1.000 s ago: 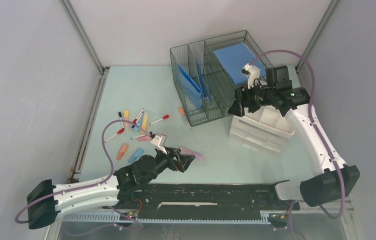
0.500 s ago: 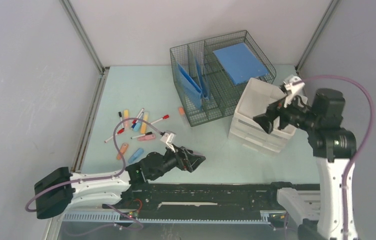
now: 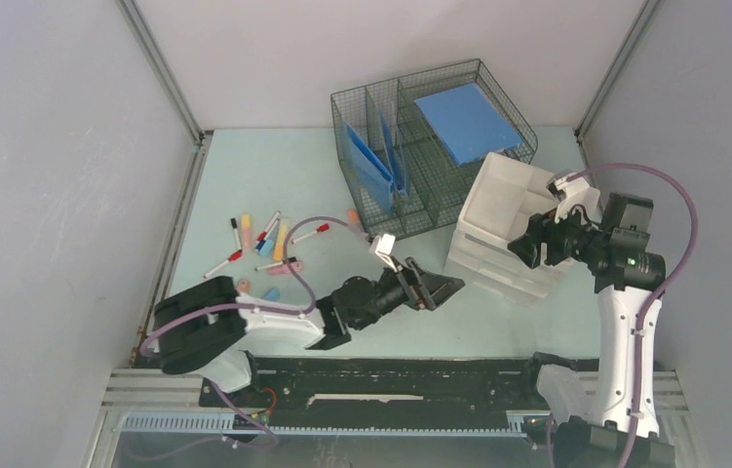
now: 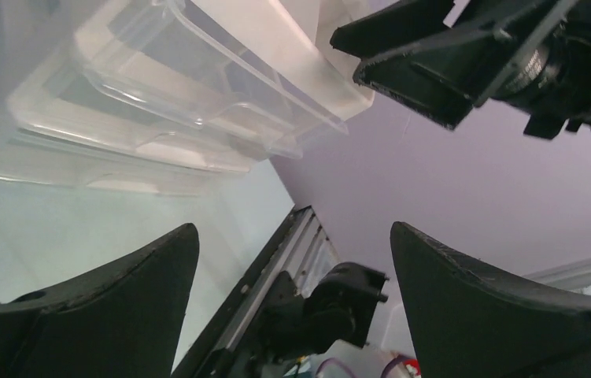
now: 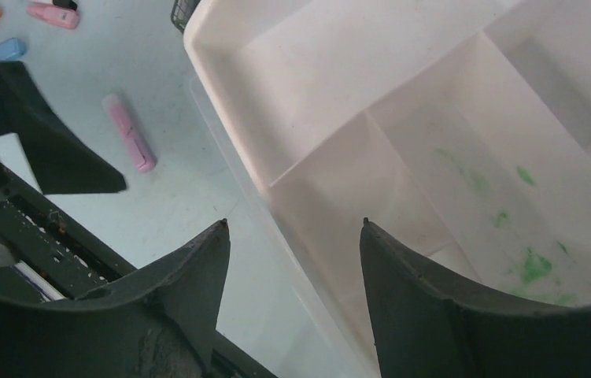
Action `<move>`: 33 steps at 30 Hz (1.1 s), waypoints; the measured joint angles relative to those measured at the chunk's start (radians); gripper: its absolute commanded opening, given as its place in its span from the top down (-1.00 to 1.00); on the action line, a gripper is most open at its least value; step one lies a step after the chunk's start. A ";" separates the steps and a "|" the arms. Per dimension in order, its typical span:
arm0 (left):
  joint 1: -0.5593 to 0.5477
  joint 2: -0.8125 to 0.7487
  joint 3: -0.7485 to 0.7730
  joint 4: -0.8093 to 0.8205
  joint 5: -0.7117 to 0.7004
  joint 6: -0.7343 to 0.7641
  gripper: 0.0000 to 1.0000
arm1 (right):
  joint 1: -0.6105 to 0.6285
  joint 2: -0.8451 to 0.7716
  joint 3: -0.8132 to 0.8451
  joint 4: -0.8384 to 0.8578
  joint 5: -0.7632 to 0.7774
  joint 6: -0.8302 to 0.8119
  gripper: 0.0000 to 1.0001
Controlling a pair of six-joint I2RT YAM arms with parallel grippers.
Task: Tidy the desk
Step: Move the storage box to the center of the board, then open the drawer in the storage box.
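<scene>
Your left gripper shows jaws wide apart with nothing between them, held well above the desk and just beside the clear drawer unit. Your right gripper also has its jaws apart, poised above the rim of the white divided tray on top of that unit. The desk spans the cell floor between the grey walls. Markers lie scattered left of centre. A wire basket holding blue folders stands at the rear.
</scene>
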 measured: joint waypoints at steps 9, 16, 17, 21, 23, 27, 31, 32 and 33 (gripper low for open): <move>-0.063 0.253 0.238 0.049 -0.136 -0.159 -0.95 | 0.031 -0.075 -0.075 0.070 0.005 0.008 -0.36; -0.078 0.398 0.388 0.039 -0.213 -0.265 -0.93 | 0.068 -0.073 -0.081 0.093 0.030 0.018 -0.34; -0.079 0.411 0.399 0.038 -0.227 -0.280 -0.93 | 0.071 -0.075 -0.081 0.095 0.035 0.020 -0.34; -0.079 0.441 0.420 0.033 -0.275 -0.323 -0.85 | 0.071 -0.100 -0.087 0.118 0.070 0.040 -0.30; -0.079 0.453 0.428 0.034 -0.294 -0.340 -0.81 | 0.069 -0.129 -0.100 0.137 0.093 0.052 -0.24; -0.079 0.480 0.446 0.042 -0.318 -0.357 -0.65 | 0.061 -0.203 -0.116 0.171 0.147 0.078 -0.15; -0.079 0.501 0.476 0.042 -0.333 -0.369 -0.52 | 0.056 -0.235 -0.116 0.200 0.188 0.088 -0.12; -0.079 0.508 0.487 0.042 -0.338 -0.374 -0.49 | 0.056 -0.236 -0.116 0.208 0.195 0.090 -0.11; -0.079 0.515 0.496 0.042 -0.343 -0.378 -0.47 | 0.056 -0.235 -0.116 0.211 0.199 0.092 -0.11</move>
